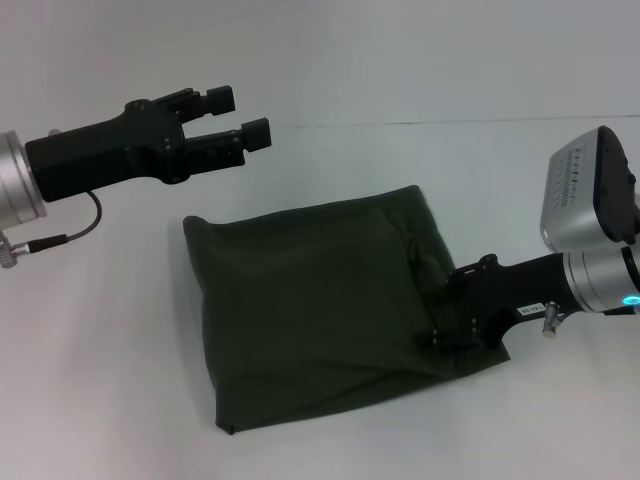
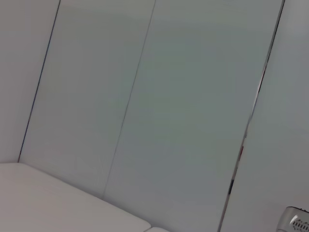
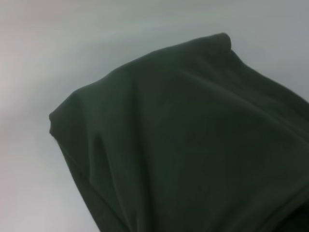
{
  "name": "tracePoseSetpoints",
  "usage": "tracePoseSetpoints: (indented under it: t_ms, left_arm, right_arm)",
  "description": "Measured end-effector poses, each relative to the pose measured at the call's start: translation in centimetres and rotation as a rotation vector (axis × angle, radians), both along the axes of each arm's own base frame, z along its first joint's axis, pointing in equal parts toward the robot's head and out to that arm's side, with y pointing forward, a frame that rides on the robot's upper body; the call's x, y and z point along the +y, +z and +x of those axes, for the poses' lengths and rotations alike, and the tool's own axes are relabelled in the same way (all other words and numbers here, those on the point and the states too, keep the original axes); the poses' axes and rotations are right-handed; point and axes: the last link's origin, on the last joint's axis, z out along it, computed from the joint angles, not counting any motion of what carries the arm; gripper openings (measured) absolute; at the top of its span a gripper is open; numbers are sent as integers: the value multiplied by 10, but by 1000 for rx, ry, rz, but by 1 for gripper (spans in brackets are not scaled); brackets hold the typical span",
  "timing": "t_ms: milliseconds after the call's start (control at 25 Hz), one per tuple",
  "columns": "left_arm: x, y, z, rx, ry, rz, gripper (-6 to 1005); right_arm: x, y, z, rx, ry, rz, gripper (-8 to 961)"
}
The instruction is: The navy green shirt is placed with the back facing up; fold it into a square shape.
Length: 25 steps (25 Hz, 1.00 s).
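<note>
Lying folded into a rough square on the white bench (image 1: 110,380), the navy green shirt (image 1: 320,310) takes up the middle of our head view, its edges slightly skewed and a few soft creases running toward its right-hand side. We hold our left gripper (image 1: 240,118) in the air beyond the shirt's far left corner, clear of the cloth, with its two black fingers spread apart and nothing between them. Our right gripper (image 1: 452,315) sits low at the shirt's right edge, its black body resting over the near right corner of the fold; its fingertips are hard to make out against the dark fabric, but they are partly spread. Behind that wrist, a silver-grey camera housing (image 1: 590,190) rides on the right arm, away from the shirt. From the right wrist, the shirt (image 3: 193,145) fills most of the picture as a dark, gently rippled sheet with one rounded corner toward the pale bench (image 3: 58,48). From the left wrist, we see pale wall panels (image 2: 154,96), a white surface and a bit of a silver-grey housing, but no part of the shirt.
</note>
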Motion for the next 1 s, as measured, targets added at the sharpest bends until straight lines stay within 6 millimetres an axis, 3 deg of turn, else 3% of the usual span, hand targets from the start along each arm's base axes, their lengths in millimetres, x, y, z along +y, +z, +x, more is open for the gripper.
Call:
tracePoseSetpoints:
  t_ms: [560,840,1000]
  left_arm:
    - [4,1,5,6,-13,6,885]
    - [4,0,8,6,-24,4,884]
    - [4,-1,9,8,-32,7,885]
  right_arm:
    - [-15,3,-6,36,-74,-116,637]
    - [3,41,-5,141,-181,41,638]
    - [10,41,3,128,-284,87,638]
